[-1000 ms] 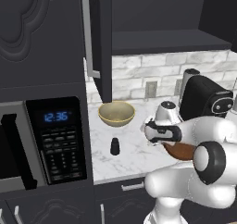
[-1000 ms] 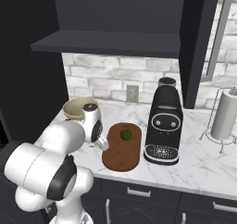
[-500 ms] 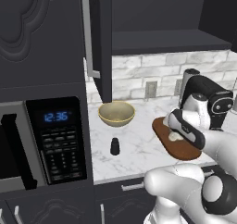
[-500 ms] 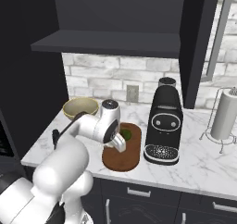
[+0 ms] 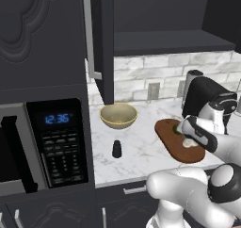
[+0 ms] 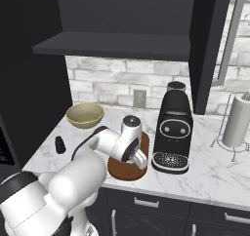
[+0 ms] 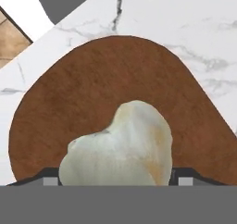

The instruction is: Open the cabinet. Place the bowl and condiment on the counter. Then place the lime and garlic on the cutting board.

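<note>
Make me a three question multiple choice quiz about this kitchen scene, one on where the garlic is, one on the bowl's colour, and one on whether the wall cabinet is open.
1. Where is the garlic?
A. in the bowl
B. over the cutting board, between the gripper fingertips
C. on the cabinet shelf

2. What colour is the bowl on the counter?
A. beige-tan
B. bright red
C. blue

3. What state is the cabinet in?
A. door shut
B. door removed
C. door swung open

Answers:
1. B: the hand view shows the pale bulb right at the fingertips with the brown board behind it; whether it rests on the board cannot be told.
2. A: the left base view shows a tan bowl with a paler inside.
3. C: the dark door stands edge-on, baring the shelf.
</note>
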Controlling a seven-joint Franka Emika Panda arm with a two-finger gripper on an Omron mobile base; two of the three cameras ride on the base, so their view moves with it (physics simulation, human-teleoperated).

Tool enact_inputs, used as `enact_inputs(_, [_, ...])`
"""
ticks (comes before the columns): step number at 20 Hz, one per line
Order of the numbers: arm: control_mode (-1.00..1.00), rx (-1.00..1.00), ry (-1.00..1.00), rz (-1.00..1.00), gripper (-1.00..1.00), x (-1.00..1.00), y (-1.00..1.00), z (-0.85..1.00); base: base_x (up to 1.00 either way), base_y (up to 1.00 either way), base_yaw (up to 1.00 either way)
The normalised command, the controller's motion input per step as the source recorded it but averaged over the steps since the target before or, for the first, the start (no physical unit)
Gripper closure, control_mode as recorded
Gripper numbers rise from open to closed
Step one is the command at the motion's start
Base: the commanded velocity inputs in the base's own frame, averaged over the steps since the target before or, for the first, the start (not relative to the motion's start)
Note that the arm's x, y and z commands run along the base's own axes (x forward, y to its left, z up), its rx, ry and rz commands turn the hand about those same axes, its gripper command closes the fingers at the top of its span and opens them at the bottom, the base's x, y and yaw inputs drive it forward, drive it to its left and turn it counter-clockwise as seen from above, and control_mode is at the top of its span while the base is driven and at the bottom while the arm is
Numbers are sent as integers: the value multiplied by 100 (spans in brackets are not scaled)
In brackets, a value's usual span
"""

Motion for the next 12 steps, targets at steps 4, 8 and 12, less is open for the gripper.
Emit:
enact_inputs(4, [-100,-1,-4,0,-100,5,0,-16,0,0,0])
enact_inputs(8, [-100,0,-6,0,-100,13,0,0,0,0,0])
enact_inputs(12, [-100,0,-7,-4,-100,32,1,0,0,0,0])
